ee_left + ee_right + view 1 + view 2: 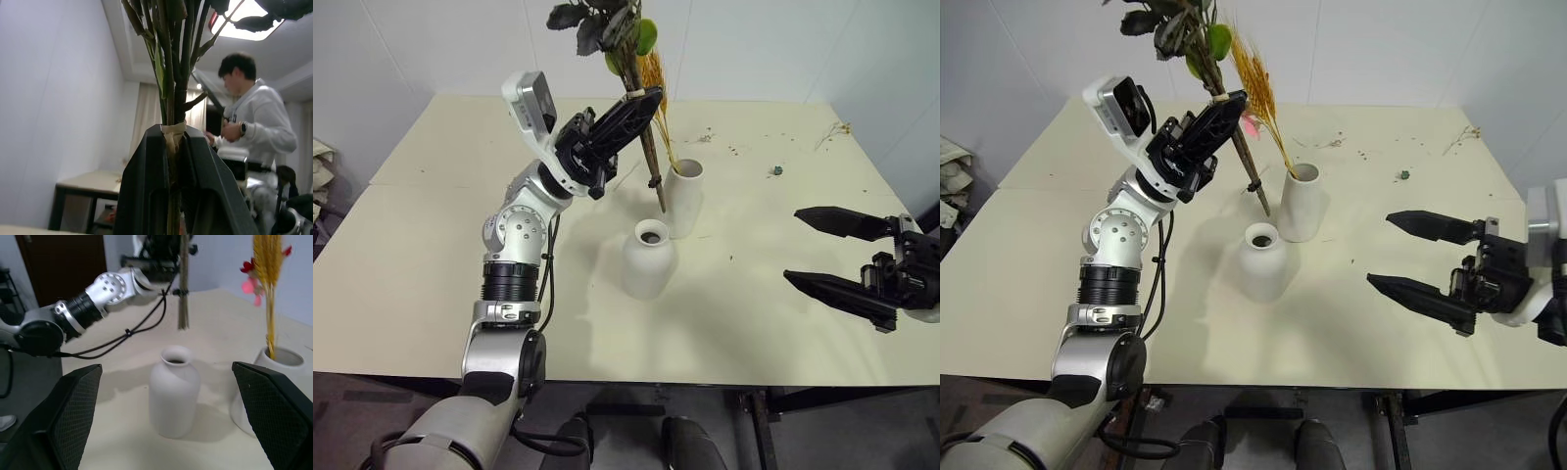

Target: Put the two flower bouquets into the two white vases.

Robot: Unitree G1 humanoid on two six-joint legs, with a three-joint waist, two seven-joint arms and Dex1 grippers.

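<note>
I count two white vases on the table (431, 245): one taller cylinder (684, 199) and one shorter rounded bottle (649, 258). Two bouquets are present, the wheat bunch (1258, 93) and the brown-stemmed bunch (644, 127). I have two grippers in view, my left gripper (631, 117) and my right gripper (827, 257), and one person (254, 127) is visible

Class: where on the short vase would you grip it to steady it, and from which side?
Grip the short vase round its narrow neck, coming from the robot's right, where the open right end effector waits; the tall vase crowds its far side.
</note>
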